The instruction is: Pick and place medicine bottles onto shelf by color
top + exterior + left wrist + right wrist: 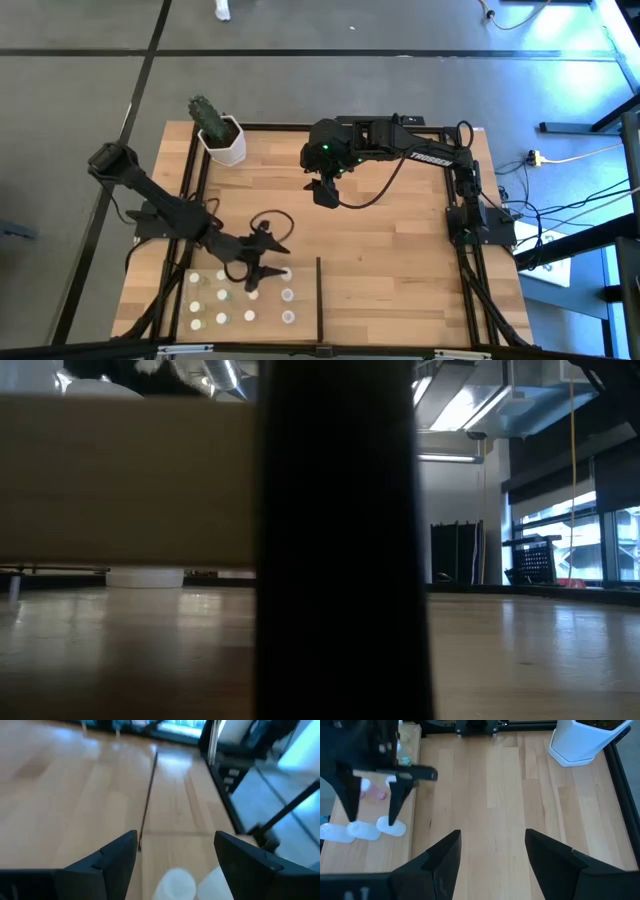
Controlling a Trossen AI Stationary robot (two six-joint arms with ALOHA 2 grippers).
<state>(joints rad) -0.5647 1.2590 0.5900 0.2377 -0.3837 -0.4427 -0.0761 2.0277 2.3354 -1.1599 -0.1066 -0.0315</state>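
Left claw (268, 268): hovering over the shelf (237, 270) near the surface's front-left corner, its fingers (105, 862) standing well apart and gripping nothing; two white-capped medicine bottles (176, 884) are sitting just between and below the fingertips.
Right claw (325, 192): waiting mid-surface, toward the back, fingers apart and empty.
Medicine bottles: standing in loose rows on the pale shelf (385, 827), beside the thin black divider (318, 295); some are showing pink or green tints, others plain white.
Cactus pot (224, 140): standing at the back-left corner, well apart from the work.
Handling: the bottles are looking tiny, light and stiff, with smooth plastic likely to be slipping or tipping under a sideways nudge.
Where to hold: probably squarely across the cap or upper body, from straight above.
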